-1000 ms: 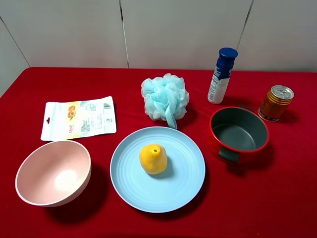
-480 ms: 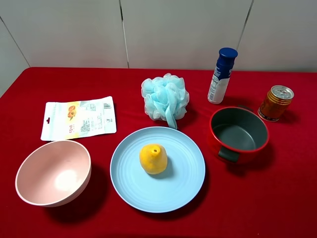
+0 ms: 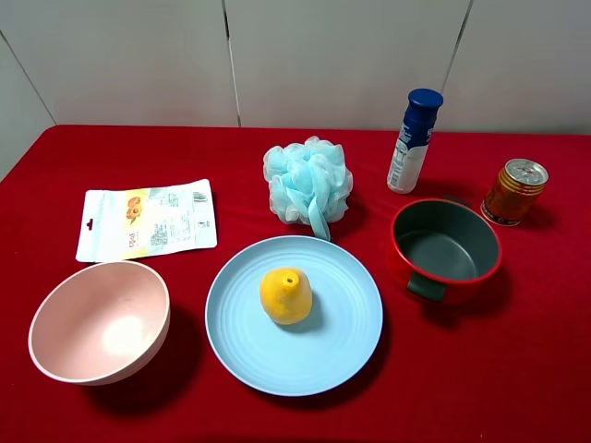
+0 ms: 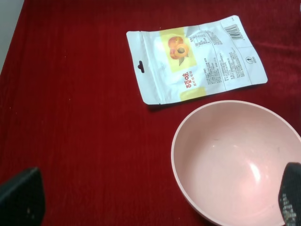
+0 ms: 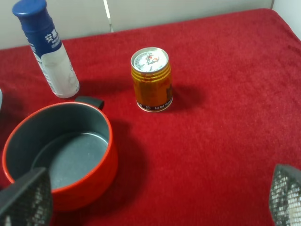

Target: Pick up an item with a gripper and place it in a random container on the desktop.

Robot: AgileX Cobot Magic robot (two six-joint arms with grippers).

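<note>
Red-clothed desk (image 3: 55, 388) with its load, ordered by size. Largest, near the middle, is the light blue ridged plate (image 3: 346, 346), which carries the yellow-orange lemon-like fruit (image 3: 285, 295) just left of its centre, pointed tip up; since the fruit already rests in a container, the placing appears done. To the left, the pink bowl (image 3: 100, 320) holds nothing, and to the right the red pot (image 3: 445, 251) shows only its bare grey inside. Beyond the plate lies the pale blue mesh bath sponge (image 3: 307, 182), touching no dish; a flat white snack pouch (image 3: 147, 220) lies just beyond the bowl. At the far right stand a white bottle with a blue cap (image 3: 414, 140) and an orange drink can (image 3: 514, 192), both upright and clear of the pot. Neither arm enters the overhead view, probably drawn back to the near edge. The left pincer (image 4: 155, 207) stands released, prongs wide either side of the bowl's near rim and grasping nothing; the right pincer (image 5: 155, 200) is likewise spread wide above bare cloth near the pot, with nothing between its prongs.
</note>
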